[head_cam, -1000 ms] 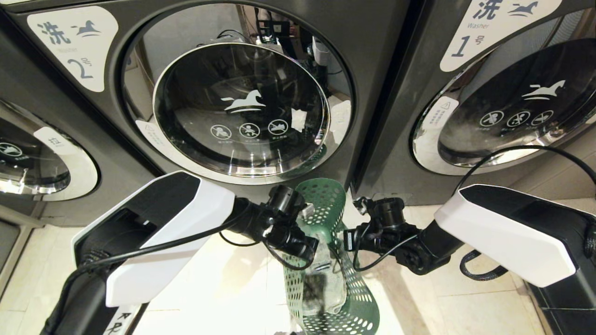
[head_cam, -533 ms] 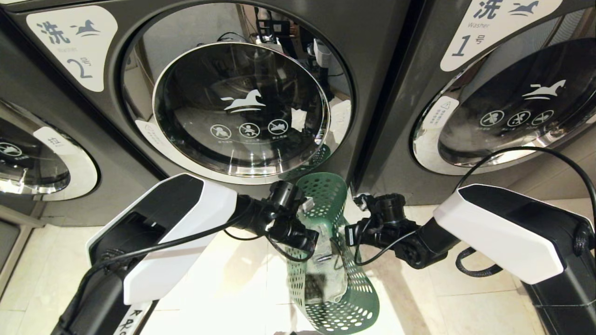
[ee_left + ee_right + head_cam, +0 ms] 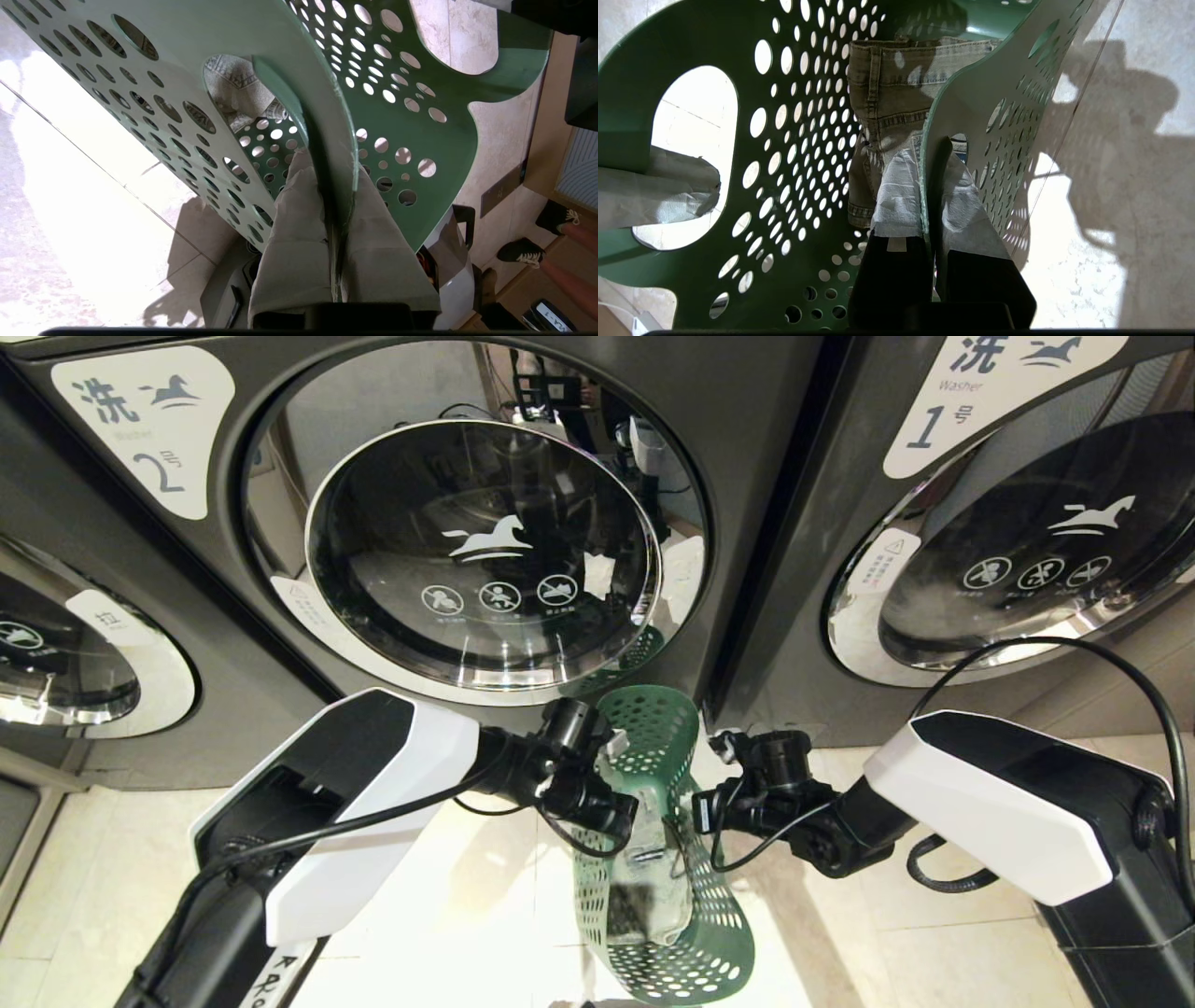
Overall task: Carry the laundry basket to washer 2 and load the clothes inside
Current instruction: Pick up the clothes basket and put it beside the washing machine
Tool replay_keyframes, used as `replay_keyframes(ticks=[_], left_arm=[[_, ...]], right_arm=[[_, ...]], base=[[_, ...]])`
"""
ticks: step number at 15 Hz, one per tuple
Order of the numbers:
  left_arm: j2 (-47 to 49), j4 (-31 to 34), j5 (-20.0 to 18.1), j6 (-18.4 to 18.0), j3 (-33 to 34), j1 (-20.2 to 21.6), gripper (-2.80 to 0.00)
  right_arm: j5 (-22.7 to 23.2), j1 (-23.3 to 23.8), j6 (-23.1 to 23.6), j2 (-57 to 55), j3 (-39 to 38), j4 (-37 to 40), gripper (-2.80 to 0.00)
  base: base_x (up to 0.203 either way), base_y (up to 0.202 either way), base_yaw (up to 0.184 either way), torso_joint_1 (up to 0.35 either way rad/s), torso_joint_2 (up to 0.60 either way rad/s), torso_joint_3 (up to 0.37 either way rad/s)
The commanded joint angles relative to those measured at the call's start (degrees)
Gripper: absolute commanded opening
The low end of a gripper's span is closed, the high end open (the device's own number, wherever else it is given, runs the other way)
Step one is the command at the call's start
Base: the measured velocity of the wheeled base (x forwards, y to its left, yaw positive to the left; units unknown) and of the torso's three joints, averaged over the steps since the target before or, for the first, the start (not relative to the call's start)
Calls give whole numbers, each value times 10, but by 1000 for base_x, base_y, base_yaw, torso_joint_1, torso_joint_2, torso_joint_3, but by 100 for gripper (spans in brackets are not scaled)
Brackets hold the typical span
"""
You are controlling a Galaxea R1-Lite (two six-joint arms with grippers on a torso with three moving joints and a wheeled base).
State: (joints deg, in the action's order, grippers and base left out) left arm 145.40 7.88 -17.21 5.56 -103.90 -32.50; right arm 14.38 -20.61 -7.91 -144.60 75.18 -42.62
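The dark green laundry basket [image 3: 653, 737] hangs over the floor just below washer 2 [image 3: 485, 551], whose round glass door is shut beside its "2" label [image 3: 154, 429]. My left gripper [image 3: 630, 826] is shut on the basket's left rim by the handle cut-out, its taped fingers [image 3: 299, 210] pinching the wall [image 3: 420, 116]. Across from it, my right gripper [image 3: 698, 814] is shut on the opposite rim, with one finger [image 3: 896, 196] inside the basket [image 3: 808, 116] and one outside. The clothes, pale folded denim [image 3: 653, 896], lie in the basket [image 3: 896, 93] and show through the handle cut-out [image 3: 233, 84].
Washer 1 [image 3: 1027, 541] stands to the right and a third washer [image 3: 65, 663] to the left, both with doors shut. Pale floor tiles [image 3: 467, 896] lie under the basket. A person's dark shoes [image 3: 521, 252] stand on the floor behind me.
Both arms have edged forward and the basket has shifted slightly up toward washer 2's door. Both grips on the rims are unchanged.
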Motion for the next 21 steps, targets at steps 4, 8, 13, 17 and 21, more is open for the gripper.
replay_keyframes(ticks=[4, 8, 13, 17, 21], left_arm=[[1, 3, 1, 0, -2, 0, -280], [1, 5, 1, 0, -2, 1, -280], [6, 14, 2, -2, -12, 0, 0], [7, 15, 1, 2, -16, 0, 0], [2, 53, 2, 0, -16, 1, 0]], right_arm=[[-1, -1, -1, -3, 8, -3, -280], [-4, -1, 4, -5, 3, -5, -280], [-29, -1, 41, -10, -3, -6, -280], [-30, -1, 40, -9, -11, -7, 0], [-29, 0, 45, 1, -33, -2, 0]], base=[[0, 0, 0, 0, 0, 0], [0, 0, 0, 0, 0, 0], [0, 0, 0, 0, 0, 0], [0, 0, 0, 0, 0, 0], [0, 0, 0, 0, 0, 0]])
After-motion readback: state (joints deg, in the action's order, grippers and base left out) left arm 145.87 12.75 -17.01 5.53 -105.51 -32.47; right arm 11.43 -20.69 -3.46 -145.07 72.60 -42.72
